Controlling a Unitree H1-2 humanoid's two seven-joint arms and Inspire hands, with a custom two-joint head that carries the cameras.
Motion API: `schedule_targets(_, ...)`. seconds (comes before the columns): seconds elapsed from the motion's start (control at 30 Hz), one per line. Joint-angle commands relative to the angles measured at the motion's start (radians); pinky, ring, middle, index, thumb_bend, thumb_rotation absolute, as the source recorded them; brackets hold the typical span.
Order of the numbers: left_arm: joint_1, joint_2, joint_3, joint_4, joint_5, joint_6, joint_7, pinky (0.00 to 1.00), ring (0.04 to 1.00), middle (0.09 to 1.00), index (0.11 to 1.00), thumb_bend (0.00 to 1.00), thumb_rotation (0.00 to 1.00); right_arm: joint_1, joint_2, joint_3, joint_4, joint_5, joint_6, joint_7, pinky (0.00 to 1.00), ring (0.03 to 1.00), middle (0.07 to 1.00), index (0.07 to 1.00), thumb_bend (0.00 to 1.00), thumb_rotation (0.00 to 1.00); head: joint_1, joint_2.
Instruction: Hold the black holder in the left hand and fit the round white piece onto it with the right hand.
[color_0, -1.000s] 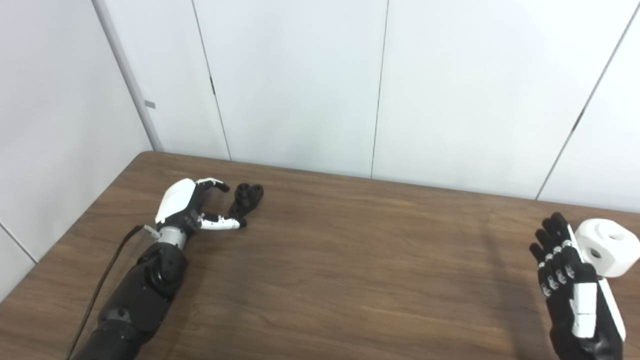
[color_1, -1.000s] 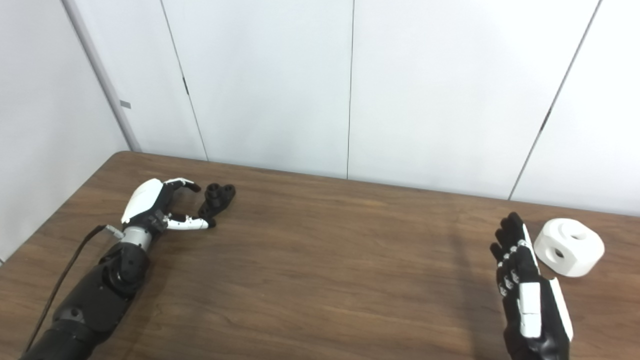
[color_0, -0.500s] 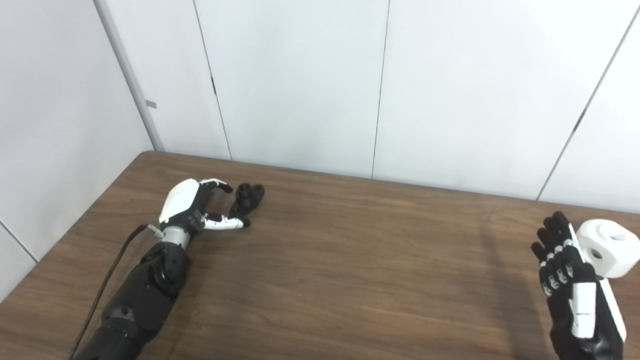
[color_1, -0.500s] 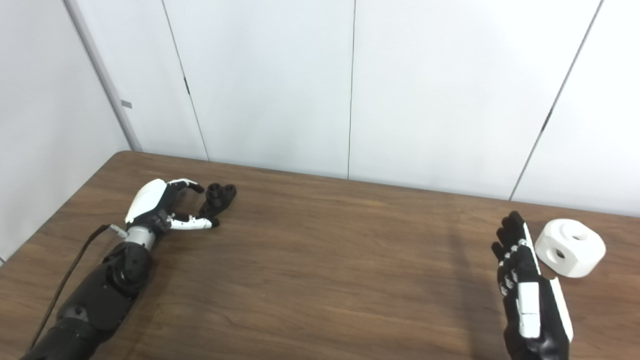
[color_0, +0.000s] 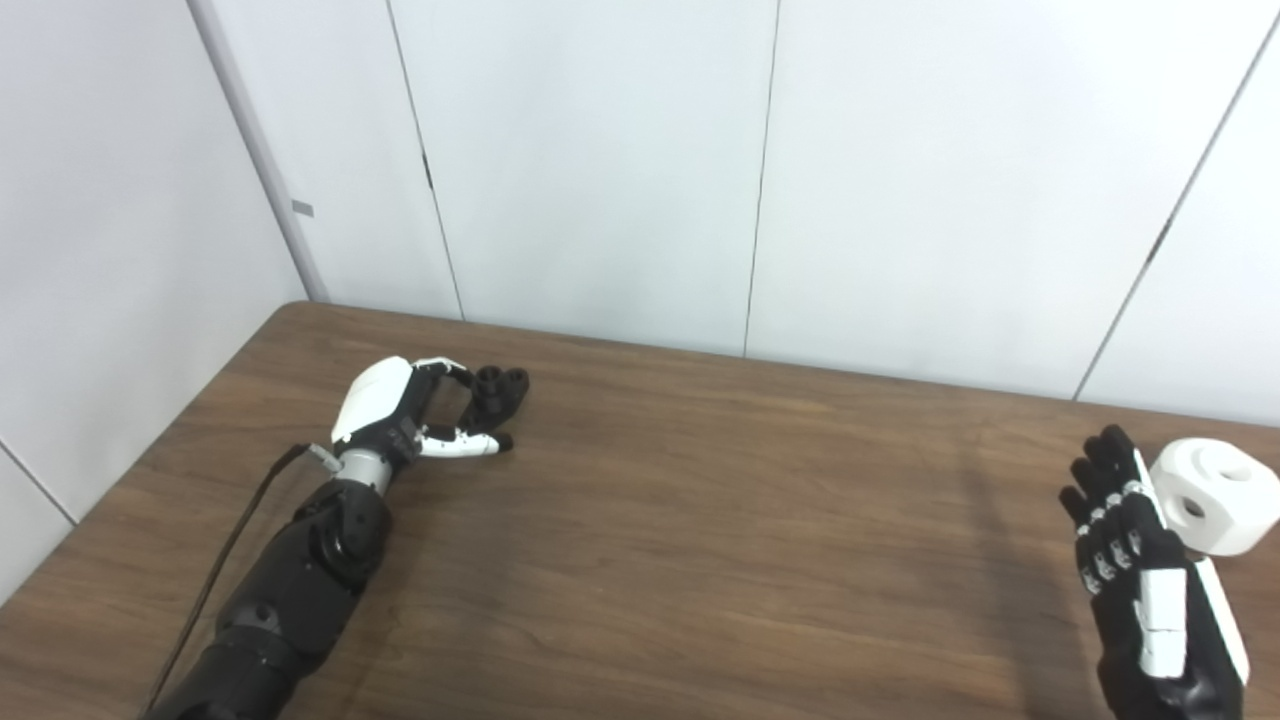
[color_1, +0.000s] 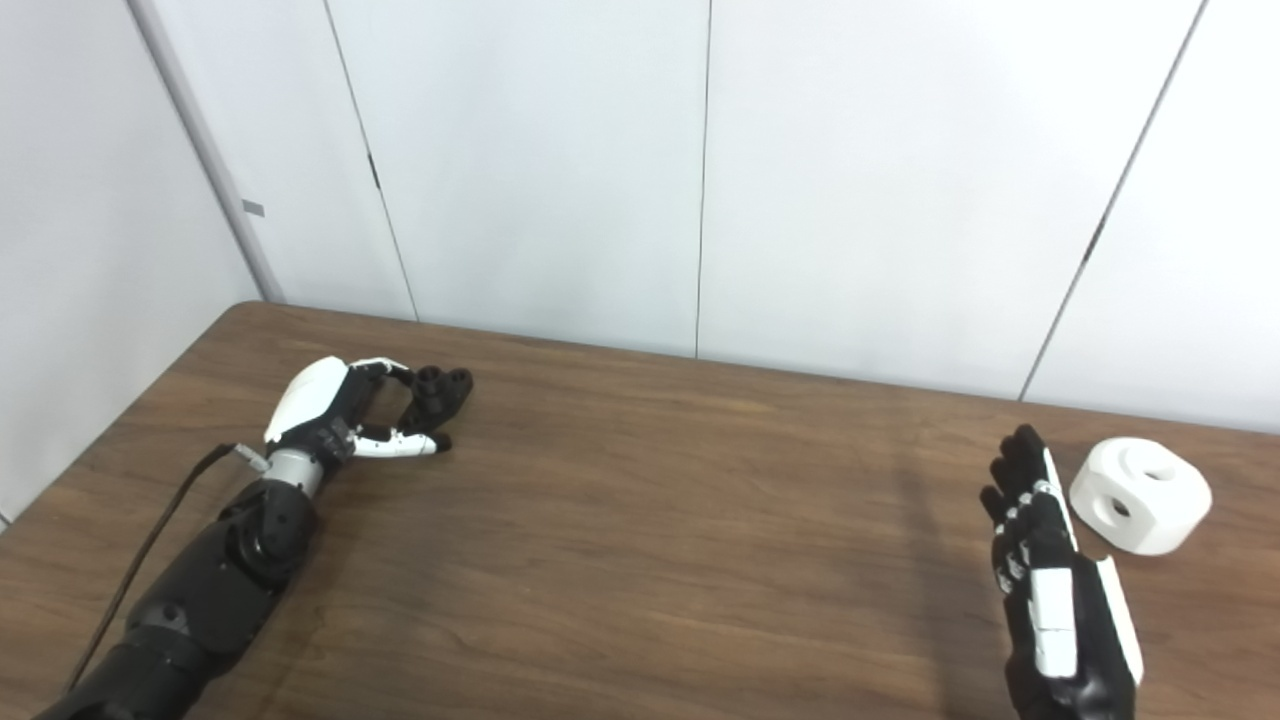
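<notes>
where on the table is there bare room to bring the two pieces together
The broad middle of the table is bare, bordered by the left hand at the black holder and the right hand beside the round white piece. The far left corner is bare too.

On the brown bench (color_0: 700, 520), the left hand (color_0: 400, 420) curls around the small black holder (color_0: 497, 392), fingers above and thumb below, not yet closed on it. Far to the right, the right hand (color_0: 1140, 560) stands flat and open just beside the round white piece (color_0: 1210, 495).
</notes>
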Motion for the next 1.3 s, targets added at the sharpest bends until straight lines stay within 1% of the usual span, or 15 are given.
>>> schedule_targets(0.0, -0.043, 0.004, -0.009, 0.007, 0.013, -0.015, 0.002, 0.92, 0.887, 0.836, 0.697, 0.96, 0.18, -0.022, 0.003, 0.002, -0.028, 0.000, -0.024, -0.005, 1.00, 1.000, 1.000, 1.000, 0.70, 0.95, 0.000, 0.002)
schedule_targets(0.17, -0.051, 0.006, -0.011, 0.012, 0.010, -0.011, -0.005, 0.94, 0.891, 0.839, 0.698, 0.96, 0.19, -0.022, 0.004, 0.003, -0.030, 0.005, -0.022, -0.003, 1.00, 1.000, 1.000, 1.000, 0.70, 0.95, -0.001, -0.002)
schedule_targets(0.33, -0.056, 0.008, -0.013, 0.018, 0.010, -0.019, 0.001, 0.91, 0.890, 0.836, 0.694, 0.95, 0.18, -0.022, 0.005, 0.005, -0.021, -0.005, -0.039, -0.004, 1.00, 1.000, 1.000, 1.000, 0.69, 0.96, -0.004, -0.001)
schedule_targets(0.47, -0.058, 0.009, -0.013, 0.021, 0.013, -0.025, 0.009, 0.92, 0.890, 0.833, 0.688, 0.95, 0.18, -0.020, 0.006, 0.005, -0.028, -0.005, -0.030, -0.006, 1.00, 1.000, 1.000, 1.000, 0.70, 0.95, -0.003, 0.000)
schedule_targets(0.5, -0.058, 0.006, -0.010, 0.025, 0.012, -0.037, 0.024, 0.91, 0.885, 0.824, 0.661, 0.94, 0.17, -0.019, 0.007, 0.004, -0.028, -0.004, -0.032, -0.006, 1.00, 1.000, 1.000, 1.000, 0.70, 0.95, -0.004, 0.000)
schedule_targets(0.53, -0.059, 0.005, -0.009, 0.031, 0.016, -0.050, 0.041, 0.90, 0.876, 0.804, 0.614, 0.92, 0.12, -0.019, 0.007, 0.004, -0.028, -0.004, -0.036, -0.006, 1.00, 1.000, 1.000, 1.000, 0.69, 0.95, -0.007, 0.002)
schedule_targets(0.57, -0.061, 0.007, -0.015, 0.040, 0.028, -0.070, 0.064, 0.90, 0.868, 0.784, 0.553, 0.73, 0.09, -0.018, 0.007, 0.003, -0.027, -0.006, -0.037, -0.007, 1.00, 1.000, 1.000, 1.000, 0.69, 0.95, -0.007, 0.002)
schedule_targets(0.6, -0.062, 0.010, -0.021, 0.048, 0.039, -0.085, 0.079, 0.89, 0.856, 0.755, 0.519, 0.63, 0.07, -0.017, 0.006, 0.002, -0.028, -0.005, -0.036, -0.007, 1.00, 1.000, 1.000, 1.000, 0.69, 0.95, -0.007, 0.002)
schedule_targets(0.63, -0.064, 0.012, -0.027, 0.056, 0.048, -0.098, 0.090, 0.89, 0.850, 0.730, 0.497, 0.56, 0.06, -0.017, 0.006, 0.000, -0.030, -0.003, -0.033, -0.007, 1.00, 1.000, 1.000, 1.000, 0.70, 0.95, -0.007, 0.005)
schedule_targets(0.67, -0.066, 0.014, -0.032, 0.062, 0.056, -0.109, 0.101, 0.90, 0.847, 0.718, 0.490, 0.54, 0.05, -0.016, 0.006, 0.000, -0.035, -0.002, -0.027, -0.008, 1.00, 1.000, 1.000, 1.000, 0.70, 0.95, -0.007, 0.005)
schedule_targets(0.8, -0.074, 0.015, -0.037, 0.076, 0.063, -0.135, 0.113, 0.91, 0.847, 0.696, 0.484, 0.52, 0.05, -0.019, 0.002, -0.004, -0.037, 0.001, -0.031, -0.007, 1.00, 1.000, 1.000, 1.000, 0.69, 0.94, 0.001, 0.011)
schedule_targets(0.87, -0.079, 0.017, -0.039, 0.084, 0.063, -0.158, 0.117, 0.92, 0.847, 0.695, 0.483, 0.52, 0.05, -0.023, 0.003, -0.007, -0.037, 0.001, -0.037, -0.009, 1.00, 1.000, 1.000, 1.000, 0.68, 0.95, 0.002, 0.008)
schedule_targets(0.97, -0.081, 0.019, -0.034, 0.086, 0.056, -0.174, 0.115, 0.93, 0.849, 0.695, 0.483, 0.52, 0.05, -0.028, 0.001, -0.007, -0.039, -0.002, -0.043, -0.007, 1.00, 1.000, 1.000, 1.000, 0.68, 0.96, 0.001, 0.003)
schedule_targets(1.07, -0.076, 0.022, -0.028, 0.075, 0.052, -0.173, 0.108, 0.94, 0.853, 0.698, 0.483, 0.52, 0.05, -0.028, 0.006, -0.007, -0.044, -0.003, -0.042, -0.010, 1.00, 1.000, 1.000, 1.000, 0.68, 0.96, 0.003, 0.005)
schedule_targets(1.27, -0.069, 0.021, -0.026, 0.071, 0.048, -0.180, 0.105, 0.91, 0.845, 0.697, 0.483, 0.52, 0.05, -0.028, 0.002, -0.008, -0.038, -0.006, -0.051, -0.010, 1.00, 1.000, 1.000, 1.000, 0.69, 0.95, -0.001, 0.009)
